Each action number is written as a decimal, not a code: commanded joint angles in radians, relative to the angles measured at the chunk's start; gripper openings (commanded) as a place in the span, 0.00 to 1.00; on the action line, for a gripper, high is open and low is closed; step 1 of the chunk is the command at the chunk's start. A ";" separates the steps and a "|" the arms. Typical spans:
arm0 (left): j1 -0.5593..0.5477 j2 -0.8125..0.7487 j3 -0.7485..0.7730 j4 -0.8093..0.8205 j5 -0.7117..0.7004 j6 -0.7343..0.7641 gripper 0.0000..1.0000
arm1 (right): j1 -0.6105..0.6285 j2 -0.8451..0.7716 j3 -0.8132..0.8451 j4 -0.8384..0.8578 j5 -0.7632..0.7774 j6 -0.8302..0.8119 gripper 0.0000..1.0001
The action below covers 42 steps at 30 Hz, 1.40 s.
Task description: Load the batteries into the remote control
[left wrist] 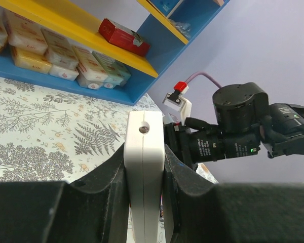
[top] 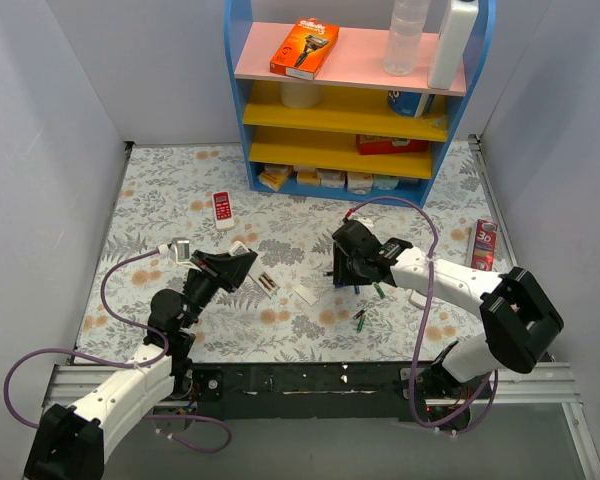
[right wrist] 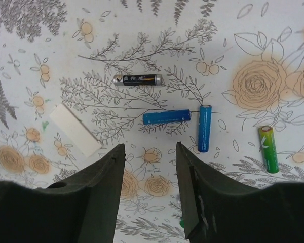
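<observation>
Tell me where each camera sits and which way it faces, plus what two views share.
Top external: above, behind the bases, looking down on the table, shelf, left arm and right arm.
Left wrist: looks along the left gripper, shut on the remote, toward the shelf and right arm.
Right wrist: looks down past the open right gripper at the batteries.
Shared: top and left wrist both show the shelf.

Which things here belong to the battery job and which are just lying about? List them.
Job:
slim white plastic remote control
small blue, green and dark cylindrical batteries

Lying about:
short red-and-white plastic remote
orange cardboard box
clear plastic bottle
</observation>
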 commanded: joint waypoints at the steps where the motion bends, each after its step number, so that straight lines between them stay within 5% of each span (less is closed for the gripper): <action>1: -0.004 -0.017 -0.105 0.001 -0.017 0.009 0.00 | 0.008 0.044 0.029 -0.015 0.103 0.263 0.52; 10: -0.006 -0.022 -0.103 -0.002 -0.023 0.008 0.00 | 0.038 0.189 0.132 -0.158 0.220 0.394 0.43; 29: -0.012 -0.023 -0.102 -0.005 -0.024 0.008 0.00 | 0.043 0.261 0.126 -0.135 0.275 0.496 0.39; 42: -0.012 -0.028 -0.100 -0.008 -0.024 0.009 0.00 | 0.047 0.209 0.175 -0.123 0.310 0.305 0.49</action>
